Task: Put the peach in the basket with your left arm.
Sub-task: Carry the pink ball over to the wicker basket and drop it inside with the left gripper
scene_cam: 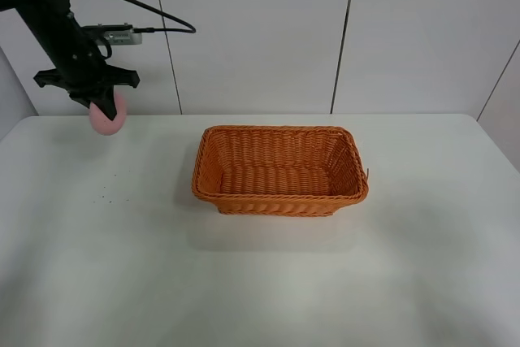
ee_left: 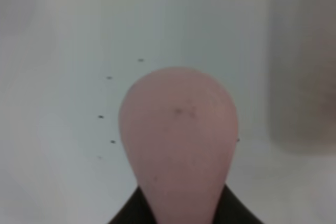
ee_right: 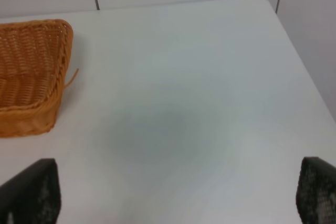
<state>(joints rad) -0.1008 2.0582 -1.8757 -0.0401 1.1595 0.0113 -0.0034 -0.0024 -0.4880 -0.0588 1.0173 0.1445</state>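
Grips a small pale-pink rounded peach (scene_cam: 108, 118) in the black claw-shaped left gripper (scene_cam: 103, 108), at the end of a black jointed left arm (scene_cam: 57, 26) that reaches down from the upper left corner of the high view. Has the fingers closed onto the fruit from above, so that only its lower half shows beneath them. Trails a thin black cable (scene_cam: 138, 2) in a loop past the white panelled wall (scene_cam: 252, 30). Holds the fruit up over the far left part of the plain white table (scene_cam: 122, 274), well apart from the rectangular orange woven wicker basket (scene_cam: 280, 199), which sits near the middle of the table to the right of the fruit. Shows nothing inside the basket but its woven floor. From the left wrist, fills the centre with the peach (ee_left: 178, 135), blurred and close, with two dark finger edges (ee_left: 128, 214) flanking its narrow end and a scatter of tiny dark specks (ee_left: 109, 77) on the table beyond it. Shows the same specks (scene_cam: 110, 188) in the high view, on the table nearer the camera than the fruit. From the right wrist, takes in one corner of the basket (ee_right: 31, 77) on bare white table, with the right gripper (ee_right: 173, 198) spread wide, its two black fingertips (ee_right: 31, 192) at opposite sides of the view and nothing between them.
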